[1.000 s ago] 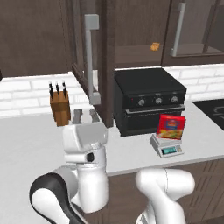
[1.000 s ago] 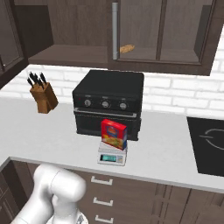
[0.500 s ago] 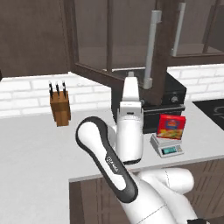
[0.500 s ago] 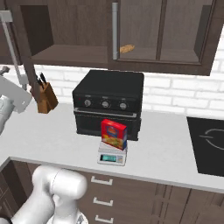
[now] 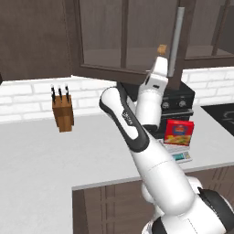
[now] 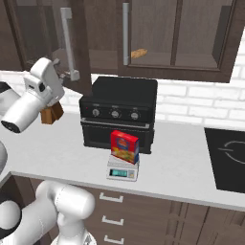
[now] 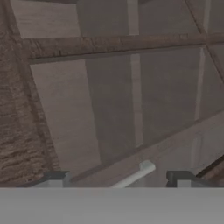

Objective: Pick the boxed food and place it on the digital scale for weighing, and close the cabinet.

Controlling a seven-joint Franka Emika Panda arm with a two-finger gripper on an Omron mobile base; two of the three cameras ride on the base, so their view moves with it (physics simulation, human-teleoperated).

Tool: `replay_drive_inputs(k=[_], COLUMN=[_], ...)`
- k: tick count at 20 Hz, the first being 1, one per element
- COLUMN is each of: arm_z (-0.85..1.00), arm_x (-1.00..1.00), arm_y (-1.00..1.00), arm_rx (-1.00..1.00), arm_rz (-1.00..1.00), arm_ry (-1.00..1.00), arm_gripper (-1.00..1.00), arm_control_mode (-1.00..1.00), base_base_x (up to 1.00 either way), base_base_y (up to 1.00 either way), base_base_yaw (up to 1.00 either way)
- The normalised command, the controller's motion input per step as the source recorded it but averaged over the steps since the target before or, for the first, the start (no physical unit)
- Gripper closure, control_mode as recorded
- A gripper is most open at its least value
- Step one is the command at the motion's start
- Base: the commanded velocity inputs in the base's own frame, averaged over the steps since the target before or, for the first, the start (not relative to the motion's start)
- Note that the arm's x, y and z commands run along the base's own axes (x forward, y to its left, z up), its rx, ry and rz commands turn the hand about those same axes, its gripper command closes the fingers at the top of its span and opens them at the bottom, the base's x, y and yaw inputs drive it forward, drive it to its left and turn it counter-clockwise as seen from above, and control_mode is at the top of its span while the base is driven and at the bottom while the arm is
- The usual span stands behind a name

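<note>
The boxed food (image 5: 179, 132) (image 6: 125, 146), red with a yellow picture, stands upright on the small grey digital scale (image 5: 181, 156) (image 6: 122, 171) in front of the black oven. The cabinet's glass-panelled left door (image 5: 123, 41) (image 7: 109, 100) hangs partly open over the counter. My gripper (image 5: 160, 58) (image 6: 61, 72) (image 7: 117, 178) is raised against the lower part of that door, near the bottom end of its grey bar handle (image 5: 176, 41) (image 6: 67, 43) (image 7: 139, 169). Its jaws are open, and the handle's end lies beside the fingertips (image 7: 54, 178) without being gripped.
A black oven (image 6: 119, 112) with knobs sits behind the scale. A knife block (image 5: 62, 114) stands by the brick wall at the left. A black cooktop (image 6: 229, 153) is set in the counter at the right. A small orange lump (image 6: 139, 52) lies on the cabinet shelf.
The arm has moved right and up from over the counter at the left, by the wide-open door. The door has swung from edge-on toward shut. Box and scale have not moved.
</note>
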Motion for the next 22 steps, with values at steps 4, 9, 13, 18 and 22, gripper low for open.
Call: replay_drive_inputs(k=[4,9,13,18,22], arm_z=[0.03,0.03,0.0,0.0,0.0], arm_x=[0.95,0.8,0.74,0.81,0.89], arm_y=[-0.43,-0.32,-0.19,0.0,0.0], arm_rx=[0.23,0.13,0.06,0.0,0.0], arm_rz=[0.07,0.04,0.02,0.0,0.0], arm_ry=[0.09,0.07,0.01,0.0,0.0], arm_gripper=[-1.0,-1.0,-1.0,-1.0,-1.0], arm_control_mode=[-1.0,-1.0,-1.0,-1.0,-1.0], base_base_x=[0.0,0.0,0.0,0.0,0.0], base_base_y=[0.0,0.0,0.0,0.0,0.0], base_base_yaw=[0.0,0.0,0.0,0.0,0.0])
